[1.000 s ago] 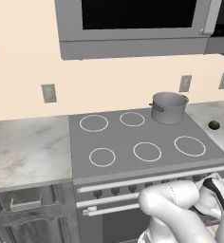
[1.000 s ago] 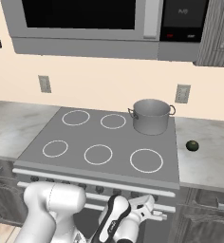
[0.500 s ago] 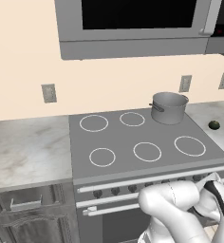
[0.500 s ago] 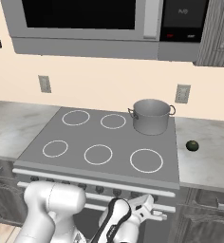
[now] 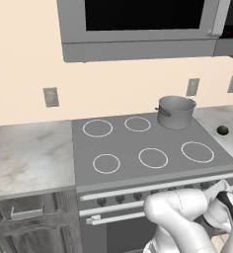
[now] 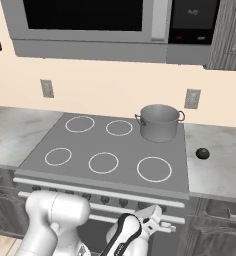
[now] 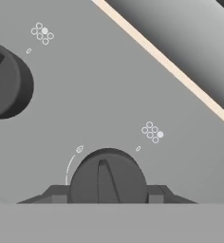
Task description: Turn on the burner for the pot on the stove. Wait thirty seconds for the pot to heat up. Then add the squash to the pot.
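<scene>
Grey metal pot (image 6: pixel 160 123) sits on the back right ring of the stove (image 6: pixel 90 150), and nothing can be seen inside it. The squash (image 6: pixel 202 153) lies on the counter (image 6: pixel 220 165) to the right, well apart from the pot. In the hand view the gripper (image 7: pixel 107 192) is clamped on a dark knob (image 7: pixel 107 178) at the stove's front. The fingers (image 7: pixel 57 193) could slip off while turning. This could also be the wrong knob, so another ring would heat and the pot would stay cold.
</scene>
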Controlling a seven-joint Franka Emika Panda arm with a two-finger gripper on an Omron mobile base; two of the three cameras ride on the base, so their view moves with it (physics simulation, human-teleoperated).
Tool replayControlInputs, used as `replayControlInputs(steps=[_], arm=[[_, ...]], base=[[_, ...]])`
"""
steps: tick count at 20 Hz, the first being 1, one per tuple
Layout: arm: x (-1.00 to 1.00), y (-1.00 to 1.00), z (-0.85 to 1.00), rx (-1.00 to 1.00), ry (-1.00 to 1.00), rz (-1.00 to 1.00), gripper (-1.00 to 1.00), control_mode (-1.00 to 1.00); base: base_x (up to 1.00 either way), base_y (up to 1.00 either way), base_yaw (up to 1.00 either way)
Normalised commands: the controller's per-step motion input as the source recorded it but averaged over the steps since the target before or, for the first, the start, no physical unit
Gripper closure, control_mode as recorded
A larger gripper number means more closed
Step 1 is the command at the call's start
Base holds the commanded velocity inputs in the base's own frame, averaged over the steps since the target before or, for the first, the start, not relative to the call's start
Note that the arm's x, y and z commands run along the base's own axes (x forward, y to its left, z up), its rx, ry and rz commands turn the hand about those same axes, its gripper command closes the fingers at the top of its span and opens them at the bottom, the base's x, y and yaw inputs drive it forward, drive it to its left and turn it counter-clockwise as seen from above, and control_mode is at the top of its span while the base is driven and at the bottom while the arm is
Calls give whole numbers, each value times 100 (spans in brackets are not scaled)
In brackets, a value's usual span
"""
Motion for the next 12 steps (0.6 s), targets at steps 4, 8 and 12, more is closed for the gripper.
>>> replayControlInputs(steps=[4,8,12], arm=[[0,0,0,-2,0,0,-100,-100],[0,0,0,0,0,0,-100,-100],[0,0,0,0,0,0,-100,-100]], base=[[0,0,0],[0,0,0],[0,0,0]])
